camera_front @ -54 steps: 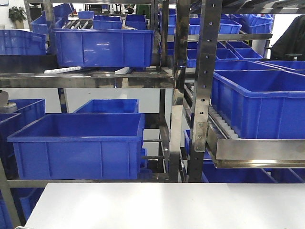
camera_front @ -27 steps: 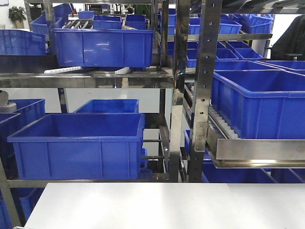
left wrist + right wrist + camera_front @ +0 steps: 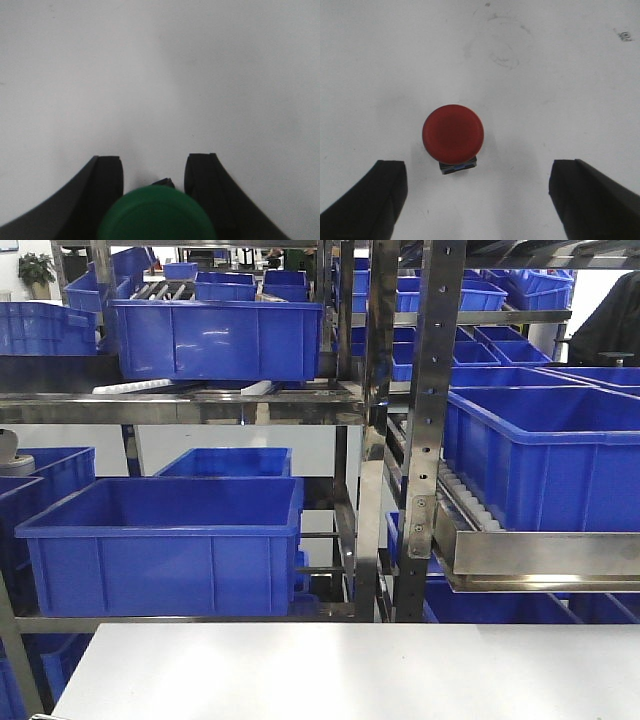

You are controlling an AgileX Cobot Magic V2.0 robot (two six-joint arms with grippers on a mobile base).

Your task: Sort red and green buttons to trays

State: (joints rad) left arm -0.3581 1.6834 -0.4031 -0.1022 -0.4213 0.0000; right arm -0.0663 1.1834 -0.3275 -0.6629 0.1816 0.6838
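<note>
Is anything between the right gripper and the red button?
Nothing visible. The red button stands alone on the bare white table, just ahead of the right gripper, inside the span of its open fingers.

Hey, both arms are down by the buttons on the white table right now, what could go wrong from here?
The round red-capped push-button sits off-centre in the open right gripper, nearer one black finger. Closing might shove or tip it rather than clamp it.
The round green-capped push-button hides with its cap where the left gripper would meet its body. That hold cannot be checked, and it could slip.
</note>
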